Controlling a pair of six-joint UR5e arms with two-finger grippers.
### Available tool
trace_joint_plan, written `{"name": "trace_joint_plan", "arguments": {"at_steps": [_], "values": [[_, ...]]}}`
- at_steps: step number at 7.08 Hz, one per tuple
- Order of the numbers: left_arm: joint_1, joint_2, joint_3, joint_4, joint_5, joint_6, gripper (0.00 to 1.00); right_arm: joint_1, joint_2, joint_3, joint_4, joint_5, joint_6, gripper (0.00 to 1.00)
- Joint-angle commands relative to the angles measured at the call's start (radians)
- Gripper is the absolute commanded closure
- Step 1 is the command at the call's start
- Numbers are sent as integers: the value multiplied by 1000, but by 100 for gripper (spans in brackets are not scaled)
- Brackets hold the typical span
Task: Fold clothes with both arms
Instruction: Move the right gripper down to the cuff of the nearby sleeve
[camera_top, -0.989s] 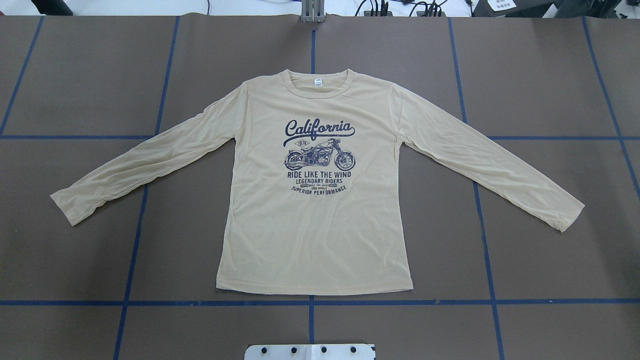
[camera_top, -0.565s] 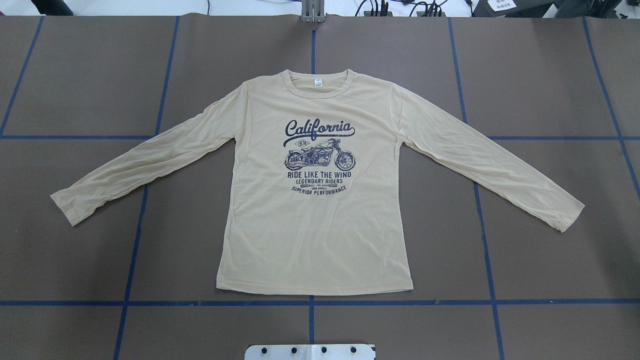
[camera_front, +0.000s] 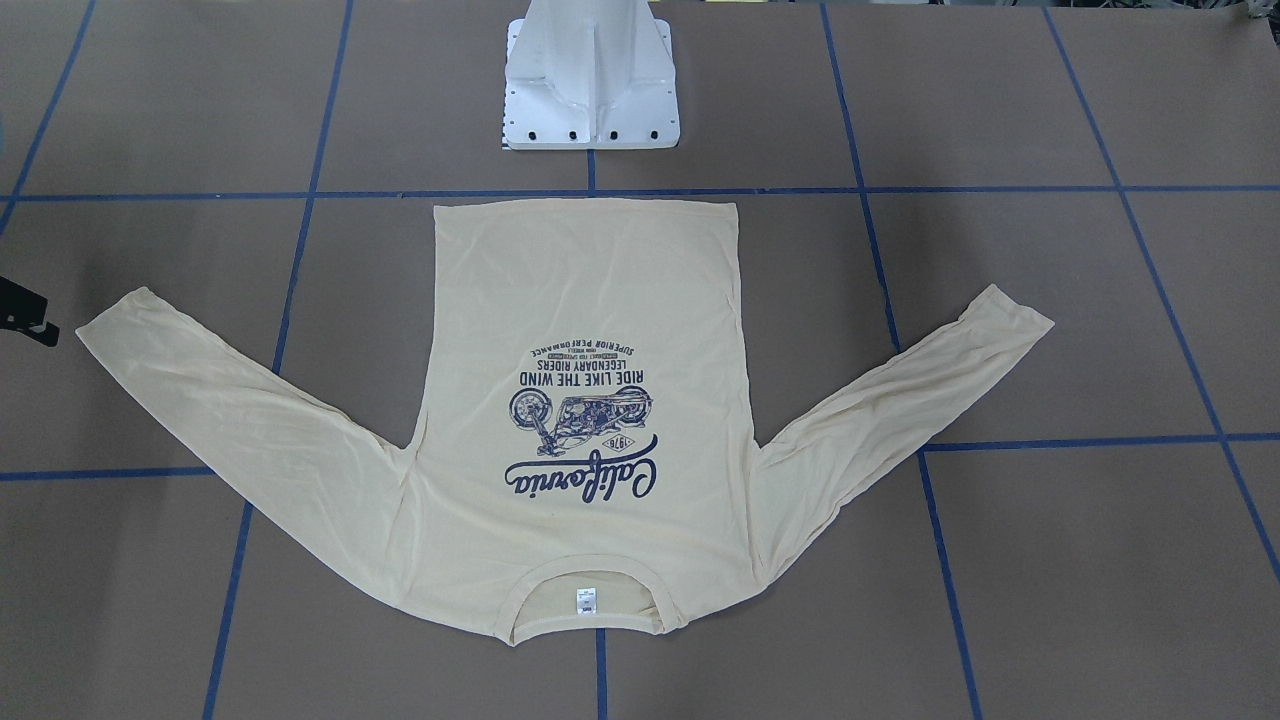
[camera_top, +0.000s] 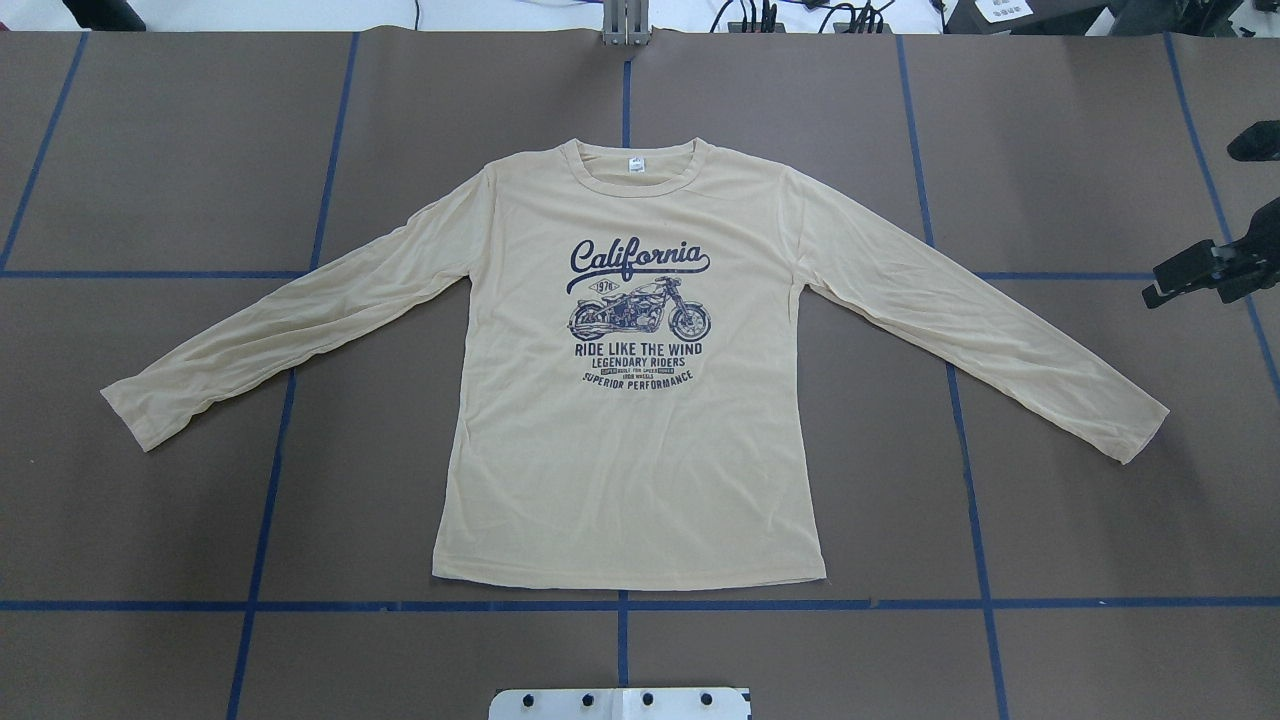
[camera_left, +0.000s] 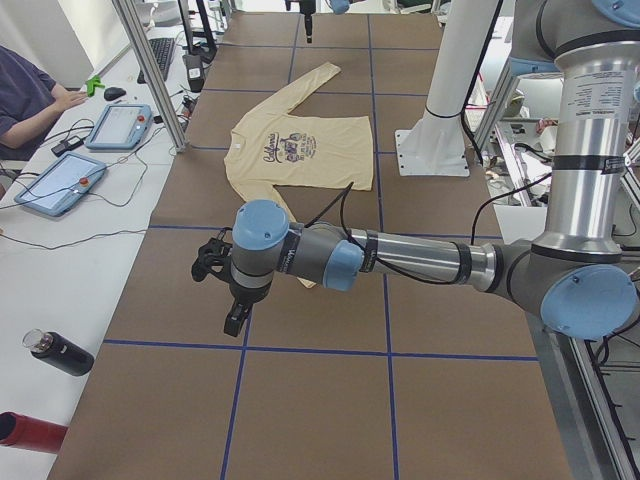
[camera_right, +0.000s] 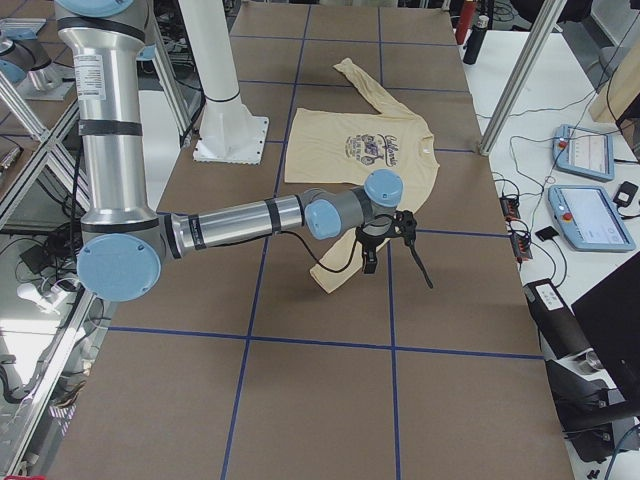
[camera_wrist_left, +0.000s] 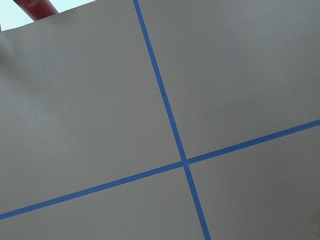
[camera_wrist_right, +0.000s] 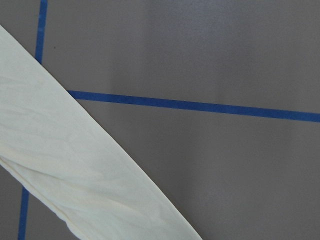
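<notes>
The T-shirt (camera_top: 630, 450) is spread flat; the right gripper (camera_right: 400, 278) is held open near a sleeve; the left gripper's state cannot be told.

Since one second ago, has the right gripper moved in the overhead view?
Yes. The right gripper came in from the right edge, leftward across the blue tape line, toward the sleeve.

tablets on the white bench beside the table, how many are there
2, both on the white bench: the far tablet and the near tablet closer to the camera. Others may lie out of view.
</notes>
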Motion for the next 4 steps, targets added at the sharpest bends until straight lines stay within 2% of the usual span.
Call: {"name": "trace_joint_plan", "arguments": {"at_steps": [1, 2, 4], "values": [[4, 0, -2, -6, 1, -13, 0, -71, -107, -5, 249, -39, 138, 1], [4, 0, -3, -6, 1, -13, 0, -103, -117, -5, 307, -42, 208, 1], [4, -1, -5, -9, 1, -15, 0, -188, -123, -6, 309, -133, 211, 1]]}}
